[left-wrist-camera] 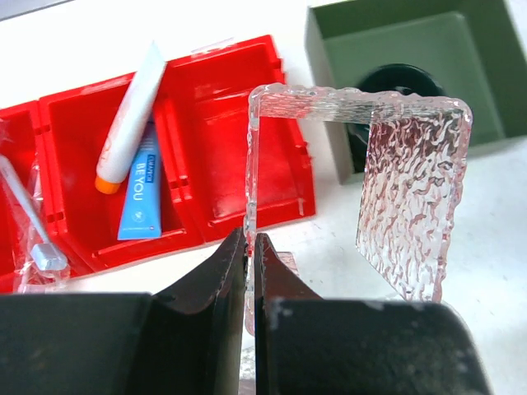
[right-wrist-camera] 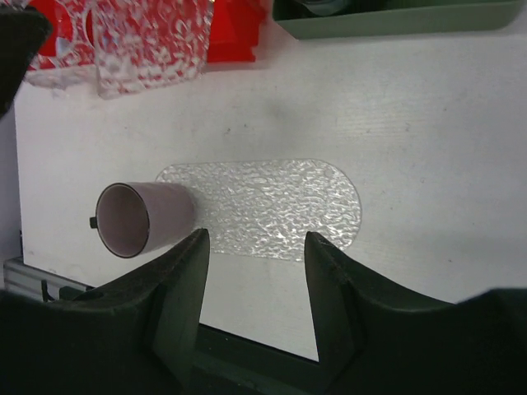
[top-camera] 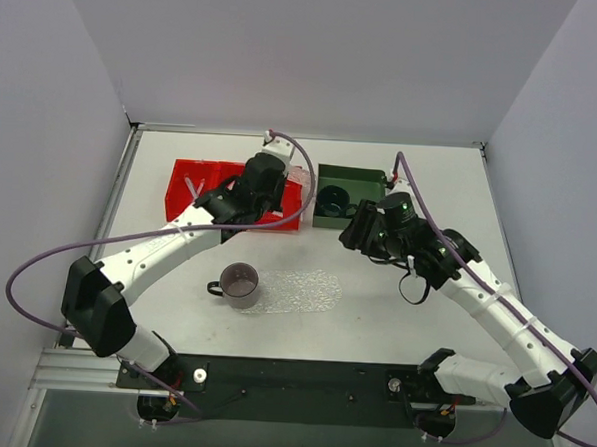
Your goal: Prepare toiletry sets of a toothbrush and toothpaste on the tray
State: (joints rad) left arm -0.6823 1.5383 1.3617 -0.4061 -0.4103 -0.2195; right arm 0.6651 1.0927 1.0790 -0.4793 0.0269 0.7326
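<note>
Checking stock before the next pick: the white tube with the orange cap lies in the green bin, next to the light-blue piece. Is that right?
Not the green bin. The toothpaste lies in the red bin, next to the light-blue piece; the left wrist view shows it.

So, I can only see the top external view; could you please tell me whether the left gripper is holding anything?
Observer: Yes, the left gripper is shut on one wall of a clear bumpy plastic piece by the red bin.
Operator: Thank you. What can you make out inside that bin?
Observer: The toothpaste, white with an orange cap, lies in the middle compartment.
Operator: And what about the other arm?
Observer: The right gripper is open and empty, looking down on the tray.
</note>
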